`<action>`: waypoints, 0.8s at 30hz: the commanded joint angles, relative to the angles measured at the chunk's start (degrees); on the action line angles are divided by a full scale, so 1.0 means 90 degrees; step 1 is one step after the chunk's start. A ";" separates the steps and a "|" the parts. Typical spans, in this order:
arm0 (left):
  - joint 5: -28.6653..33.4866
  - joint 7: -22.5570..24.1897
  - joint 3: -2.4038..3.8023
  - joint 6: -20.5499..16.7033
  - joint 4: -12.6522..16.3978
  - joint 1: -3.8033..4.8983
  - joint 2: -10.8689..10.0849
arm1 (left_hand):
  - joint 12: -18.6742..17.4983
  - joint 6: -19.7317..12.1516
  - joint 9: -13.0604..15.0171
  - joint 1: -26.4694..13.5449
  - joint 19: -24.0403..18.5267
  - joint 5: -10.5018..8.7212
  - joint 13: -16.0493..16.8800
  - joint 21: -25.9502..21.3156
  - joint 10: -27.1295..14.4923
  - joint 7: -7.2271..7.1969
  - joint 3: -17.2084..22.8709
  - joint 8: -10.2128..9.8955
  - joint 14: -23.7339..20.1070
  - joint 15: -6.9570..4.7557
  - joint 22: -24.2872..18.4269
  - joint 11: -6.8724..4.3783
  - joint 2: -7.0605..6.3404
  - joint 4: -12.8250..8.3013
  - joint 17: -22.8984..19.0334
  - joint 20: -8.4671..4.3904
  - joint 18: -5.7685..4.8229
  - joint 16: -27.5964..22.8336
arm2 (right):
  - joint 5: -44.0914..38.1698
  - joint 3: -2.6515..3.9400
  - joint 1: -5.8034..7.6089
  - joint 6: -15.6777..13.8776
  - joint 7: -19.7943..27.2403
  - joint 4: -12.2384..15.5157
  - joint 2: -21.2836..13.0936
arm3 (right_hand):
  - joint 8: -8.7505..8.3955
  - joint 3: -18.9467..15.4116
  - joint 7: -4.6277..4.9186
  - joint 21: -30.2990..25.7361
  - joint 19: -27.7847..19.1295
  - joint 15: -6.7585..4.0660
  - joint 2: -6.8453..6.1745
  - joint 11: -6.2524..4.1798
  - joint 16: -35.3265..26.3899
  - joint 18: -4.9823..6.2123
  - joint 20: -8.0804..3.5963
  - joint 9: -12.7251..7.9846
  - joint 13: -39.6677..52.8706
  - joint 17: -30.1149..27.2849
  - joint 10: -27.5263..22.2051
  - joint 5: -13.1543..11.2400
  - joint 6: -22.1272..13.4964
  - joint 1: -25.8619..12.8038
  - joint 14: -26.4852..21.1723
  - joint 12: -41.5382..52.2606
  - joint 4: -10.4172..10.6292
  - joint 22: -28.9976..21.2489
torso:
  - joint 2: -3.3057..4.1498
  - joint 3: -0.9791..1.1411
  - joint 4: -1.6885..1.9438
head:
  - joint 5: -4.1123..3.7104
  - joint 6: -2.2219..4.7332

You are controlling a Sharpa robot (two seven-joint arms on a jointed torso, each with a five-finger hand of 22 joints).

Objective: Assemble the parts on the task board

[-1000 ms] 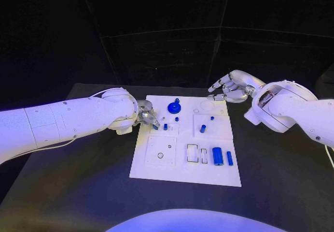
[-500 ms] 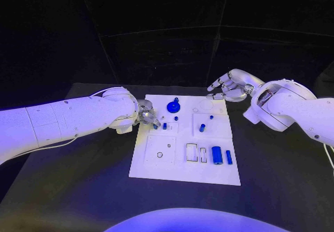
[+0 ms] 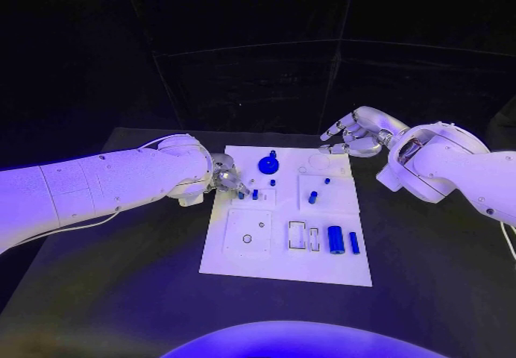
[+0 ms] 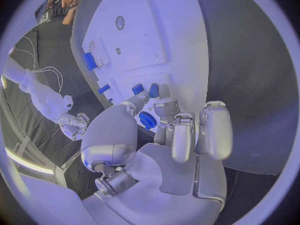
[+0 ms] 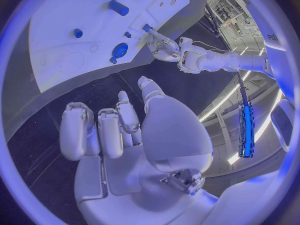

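The white task board (image 3: 323, 268) lies in the middle of the black table. My left hand (image 3: 227, 179) is at the board's left edge, and its fingertips hover over a small blue peg (image 3: 242, 195) upright on the board, right beside a second peg (image 3: 255, 195). The left wrist view shows both pegs (image 4: 137, 89) (image 4: 154, 90) below the fingertips (image 4: 164, 105). My right hand (image 3: 350, 137) hovers over the board's far right corner with its fingers apart and nothing in them. A round blue knob (image 3: 269, 165) stands at the far end of the board.
More blue parts sit on the board: a peg (image 3: 313, 198) in the middle, a thick cylinder (image 3: 336, 239) and a thin bar (image 3: 354, 243) near the right edge, with two open slots (image 3: 296, 235) beside them. Bare black table (image 3: 118, 291) surrounds the board.
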 commanded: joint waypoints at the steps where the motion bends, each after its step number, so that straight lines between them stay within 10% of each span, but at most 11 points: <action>1: -0.0010 -0.0021 0.0003 -0.0208 0.0008 0.0002 -0.0042 | 0.0037 0.0043 -0.0009 -0.0140 0.0062 -0.0024 0.0001 0.0015 0.0028 -0.0013 -0.0225 0.0021 0.0672 -0.0060 0.0322 -0.0011 -0.0025 0.0105 0.1677 -0.0062 -0.0095 0.0020 | 0.0015 0.0004 0.0013 0.0008 0.0023 0.0000 0.0005 | 0.0032 -0.0026 -0.0020 -0.0040 0.0004 -0.0055 -0.0011 -0.0028 -0.0041 0.0069 -0.0037 0.0009 -0.0004 0.0125 -0.0010 0.0016 0.0000 0.0041 0.0322 -0.0007 -0.0002 -0.0009 | -0.0002 -0.0006 -0.0004 | -0.0009 0.0000; 9: 0.0267 0.0198 0.0023 -0.0640 0.0125 0.0015 -0.0219 | -0.0146 -0.0082 -0.0074 -0.0219 0.0004 -0.0024 -0.0242 -0.0120 -0.0133 0.0008 -0.1414 -0.0024 0.0672 -0.0069 0.0207 0.0001 -0.0046 0.0672 0.1677 -0.0082 -0.0063 0.0020 | 0.0015 0.0004 0.0013 0.0007 0.0028 -0.0012 0.0008 | 0.0032 -0.0026 -0.0020 -0.0040 0.0004 -0.0055 -0.0011 -0.0028 -0.0041 0.0069 -0.0037 0.0009 -0.0004 0.0125 -0.0010 0.0016 0.0000 0.0041 0.0322 -0.0007 -0.0002 -0.0009 | -0.0004 0.0002 0.0000 | -0.0019 -0.0002; 15: 0.0920 0.0877 0.0039 -0.1080 0.0163 0.0045 -0.0305 | -0.1227 -0.0629 -0.0168 0.0172 -0.0271 0.0002 -0.1606 -0.0645 -0.1051 0.0220 -0.1995 -0.0216 0.0672 0.0083 -0.0305 0.0192 0.0053 0.1046 0.1677 0.0034 0.0054 0.0020 | 0.0015 0.0004 0.0012 0.0007 0.0031 -0.0023 0.0010 | 0.0033 -0.0035 -0.0020 -0.0041 0.0005 -0.0056 -0.0013 -0.0027 -0.0045 0.0069 -0.0037 0.0008 -0.0012 0.0121 -0.0015 0.0022 -0.0004 0.0033 0.0321 -0.0014 0.0008 -0.0009 | -0.0002 0.0005 -0.0003 | -0.0026 0.0010; 20: 0.1276 0.1664 0.0040 -0.1212 0.0083 0.0067 -0.0271 | -0.1870 -0.1210 -0.0465 0.1392 -0.1908 0.0002 -0.2044 -0.3578 -0.2175 0.0604 -0.2173 -0.0624 -0.0382 0.0392 -0.3042 0.0587 0.0186 0.0744 -0.0535 0.0341 0.0628 -0.1821 | 0.0015 0.0004 0.0012 0.0007 0.0027 -0.0026 0.0007 | 0.0033 -0.0035 -0.0020 -0.0041 0.0005 -0.0056 -0.0013 -0.0027 -0.0045 0.0069 -0.0037 0.0008 -0.0012 0.0121 -0.0015 0.0022 -0.0004 0.0033 0.0321 -0.0014 0.0008 -0.0009 | 0.0001 0.0006 -0.0009 | -0.0056 0.0027; 24: 0.1298 0.2578 0.0035 -0.1419 -0.0071 0.0073 -0.0108 | -0.2559 -0.1436 -0.0793 0.2681 -0.2405 0.0035 -0.2552 -0.4521 -0.3089 0.0832 -0.1801 -0.1040 -0.1722 0.0623 -0.3722 0.0813 0.0342 0.0138 -0.2707 0.0539 0.0694 -0.3974 | 0.0015 0.0004 0.0012 0.0000 0.0024 -0.0030 0.0002 | 0.0033 -0.0036 -0.0020 -0.0041 0.0005 -0.0056 -0.0013 -0.0027 -0.0046 0.0069 -0.0037 0.0007 -0.0012 0.0120 -0.0015 0.0025 -0.0005 0.0034 0.0321 -0.0014 0.0010 -0.0010 | 0.0003 0.0004 -0.0009 | -0.0091 0.0056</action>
